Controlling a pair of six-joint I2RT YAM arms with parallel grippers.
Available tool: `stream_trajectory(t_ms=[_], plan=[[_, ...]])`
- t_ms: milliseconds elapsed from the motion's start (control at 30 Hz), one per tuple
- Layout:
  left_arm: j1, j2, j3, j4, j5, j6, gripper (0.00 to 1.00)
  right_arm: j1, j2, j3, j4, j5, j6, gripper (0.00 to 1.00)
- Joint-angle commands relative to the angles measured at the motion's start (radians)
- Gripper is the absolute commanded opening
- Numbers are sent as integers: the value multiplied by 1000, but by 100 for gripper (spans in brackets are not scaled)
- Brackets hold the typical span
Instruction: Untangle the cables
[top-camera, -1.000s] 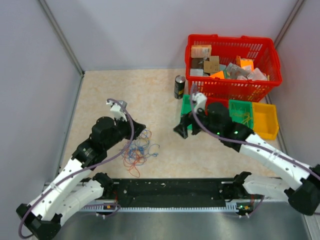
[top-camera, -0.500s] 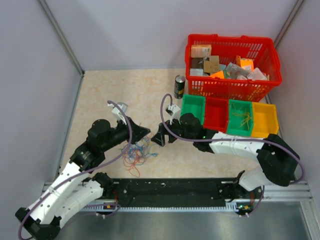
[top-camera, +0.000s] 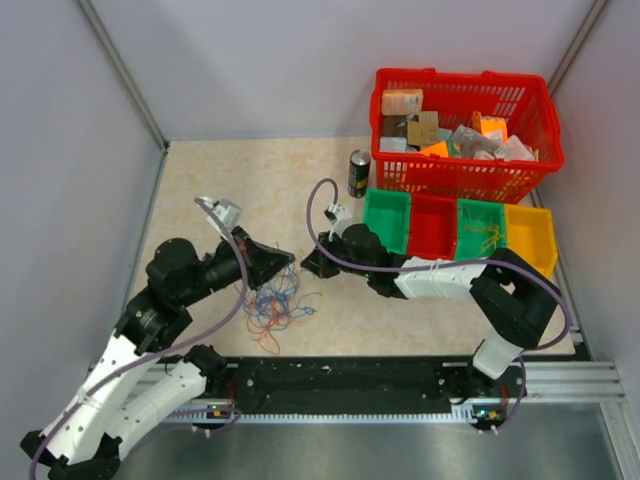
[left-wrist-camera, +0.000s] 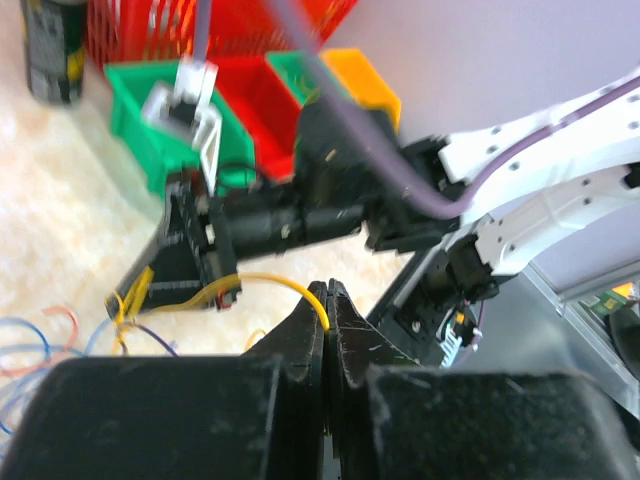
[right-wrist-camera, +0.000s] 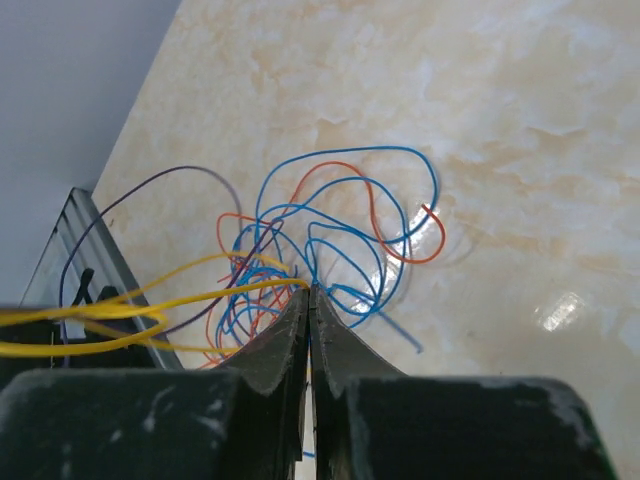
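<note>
The cables (top-camera: 272, 305) lie as a loose tangle of blue, orange and purple wires (right-wrist-camera: 330, 225) on the beige table between the arms. A yellow cable (left-wrist-camera: 268, 279) runs in a slack curve between both grippers, above the tangle. My left gripper (top-camera: 287, 262) (left-wrist-camera: 331, 293) is shut on one end of it. Facing it a short way to the right, my right gripper (top-camera: 307, 266) (right-wrist-camera: 308, 289) is shut on the yellow cable (right-wrist-camera: 205, 295) too, its tips just above the blue loops.
A red basket (top-camera: 548, 112) full of items stands at the back right, with a dark can (top-camera: 358, 173) to its left. A row of green (top-camera: 371, 215), red, green and yellow bins (top-camera: 545, 245) sits in front of it. A black rail (top-camera: 340, 378) runs along the near edge.
My right arm swung left from the bins to the left gripper and went from open to shut on the yellow cable. The left gripper stayed shut and shifted slightly.
</note>
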Motion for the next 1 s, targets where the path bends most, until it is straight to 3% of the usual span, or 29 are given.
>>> stream_trajectory(t_ms=[0, 67, 200, 367, 433, 567, 667, 800, 967], plan=[[1, -42, 211, -47, -10, 137, 0, -9, 14, -10, -17, 115, 66, 0], [1, -67, 276, -70, -41, 172, 0, -10, 15, -14, -72, 167, 60, 0], [3, -82, 357, -90, -121, 183, 0, -15, -15, -44, -57, 106, -35, 0], [3, -75, 426, -60, -236, 108, 0, -18, -89, -45, -127, 59, -128, 2], [1, -15, 471, -117, -288, 61, 0, -19, -151, -47, -147, -7, -162, 17], [1, 114, 575, -320, -463, -44, 0, -19, -306, -19, -223, -93, -226, 58], [3, 139, 563, -314, -491, -68, 0, -18, -423, -42, -163, -219, -233, 73], [3, 113, 493, -264, -475, -105, 0, 3, -492, -48, -29, -326, -193, 83], [3, 102, 463, -257, -446, -121, 0, 39, -399, 70, -92, -316, -230, 85]])
